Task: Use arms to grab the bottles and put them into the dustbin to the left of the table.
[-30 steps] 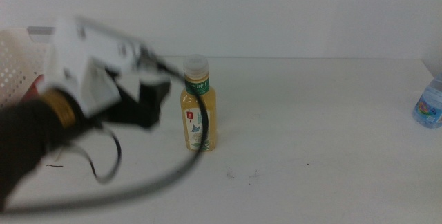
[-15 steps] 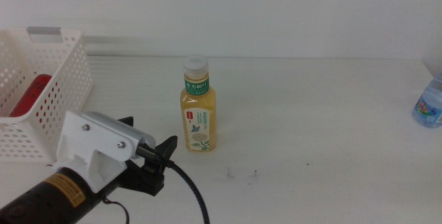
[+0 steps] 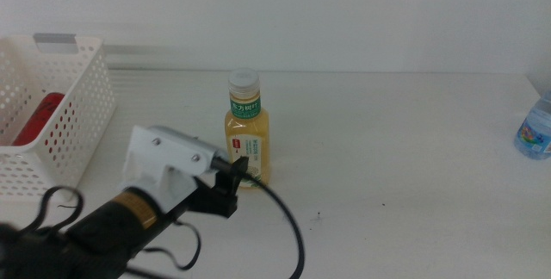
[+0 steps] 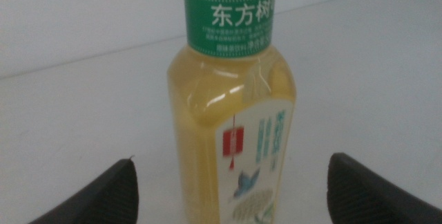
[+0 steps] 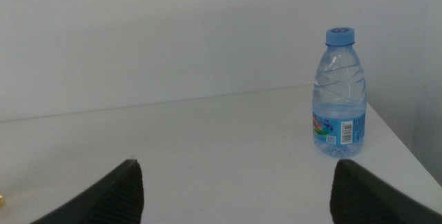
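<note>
Left gripper (image 4: 231, 182): we are holding it wide apart, flanking the tea bottle (image 3: 247, 137).
Right gripper (image 5: 235, 182): we are keeping it wide, facing the water bottle (image 5: 338, 96).

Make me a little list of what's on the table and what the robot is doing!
tea bottle: yellow tea bottle upright mid-table, white cap on
left tool: left tool open, right next to the tea bottle, not gripping it
water bottle: water bottle upright near the table's right edge, blue cap on
right tool: right tool open, apart from the water bottle
basket: white basket at the left, red can inside
table: white table
</note>
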`<move>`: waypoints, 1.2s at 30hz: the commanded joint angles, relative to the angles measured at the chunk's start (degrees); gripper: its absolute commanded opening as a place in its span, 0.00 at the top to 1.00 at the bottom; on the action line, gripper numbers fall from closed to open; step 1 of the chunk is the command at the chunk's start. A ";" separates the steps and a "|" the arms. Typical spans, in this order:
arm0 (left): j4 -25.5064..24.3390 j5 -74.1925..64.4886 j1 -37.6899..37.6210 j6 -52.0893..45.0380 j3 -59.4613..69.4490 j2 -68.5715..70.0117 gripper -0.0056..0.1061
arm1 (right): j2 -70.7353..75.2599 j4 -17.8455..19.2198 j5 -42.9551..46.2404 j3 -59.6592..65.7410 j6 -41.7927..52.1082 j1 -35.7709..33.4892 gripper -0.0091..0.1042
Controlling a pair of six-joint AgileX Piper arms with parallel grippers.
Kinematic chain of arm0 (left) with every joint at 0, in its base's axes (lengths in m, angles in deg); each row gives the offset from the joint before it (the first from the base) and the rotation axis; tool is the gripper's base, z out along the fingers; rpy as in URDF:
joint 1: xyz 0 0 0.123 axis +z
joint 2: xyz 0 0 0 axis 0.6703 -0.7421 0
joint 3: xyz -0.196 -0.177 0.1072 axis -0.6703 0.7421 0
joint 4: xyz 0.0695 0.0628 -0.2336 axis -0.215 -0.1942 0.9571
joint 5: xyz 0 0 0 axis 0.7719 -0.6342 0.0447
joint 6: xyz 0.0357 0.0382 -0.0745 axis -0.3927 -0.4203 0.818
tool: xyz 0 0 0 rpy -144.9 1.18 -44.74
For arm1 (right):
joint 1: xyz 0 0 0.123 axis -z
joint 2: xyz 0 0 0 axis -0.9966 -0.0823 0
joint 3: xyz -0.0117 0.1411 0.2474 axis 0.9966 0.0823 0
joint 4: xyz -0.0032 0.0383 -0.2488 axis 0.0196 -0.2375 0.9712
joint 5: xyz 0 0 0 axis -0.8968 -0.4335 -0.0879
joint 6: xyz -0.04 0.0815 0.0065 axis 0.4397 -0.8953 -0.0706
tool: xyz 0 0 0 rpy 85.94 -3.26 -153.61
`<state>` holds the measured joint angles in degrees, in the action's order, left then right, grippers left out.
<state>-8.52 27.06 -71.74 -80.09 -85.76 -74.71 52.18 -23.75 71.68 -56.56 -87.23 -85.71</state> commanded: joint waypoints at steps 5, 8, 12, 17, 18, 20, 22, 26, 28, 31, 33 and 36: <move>-0.83 1.29 -0.26 1.52 -6.25 -6.31 0.11 | 0.26 0.51 0.52 0.22 0.14 0.43 0.17; -1.83 1.29 -0.26 2.83 -8.84 -9.22 0.11 | 0.26 0.51 0.52 0.22 0.14 0.43 0.17; -2.01 1.29 -0.26 3.15 -11.68 -12.08 0.11 | 0.26 0.51 0.52 0.22 0.14 0.43 0.17; -2.01 1.40 -0.26 3.15 -14.15 -15.14 0.11 | 0.26 0.51 0.52 0.22 0.14 0.43 0.17; -2.01 1.55 -0.26 3.15 -14.65 -15.78 0.11 | 0.26 0.51 0.52 0.22 0.14 0.43 0.17; -2.01 1.55 -0.14 3.28 -15.55 -16.89 0.11 | 0.26 0.51 0.52 0.22 0.14 0.43 0.17; -1.86 1.66 -0.14 3.43 -16.70 -18.14 0.11 | 0.26 0.51 0.52 0.22 0.14 0.43 0.17; -1.86 1.54 -0.06 4.14 -19.31 -21.07 0.11 | 0.26 0.51 0.52 0.22 0.14 0.43 0.17; -1.86 1.65 -0.06 4.14 -20.50 -22.54 0.11 | 0.26 0.51 0.52 0.22 0.14 0.43 0.17; -1.41 1.92 -0.06 4.14 -22.38 -24.57 0.11 | 0.26 0.51 0.52 0.22 0.14 0.43 0.17; -0.96 1.92 -0.06 3.29 -23.67 -25.81 0.11 | 0.26 0.51 0.52 0.22 0.14 0.43 0.17; -0.83 2.95 -0.06 0.81 -24.63 -27.11 0.16 | 0.26 0.51 0.52 0.22 0.14 0.43 0.17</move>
<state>-9.95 28.74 -71.74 -78.15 -109.69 -101.16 52.18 -23.75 71.68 -56.56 -87.23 -85.71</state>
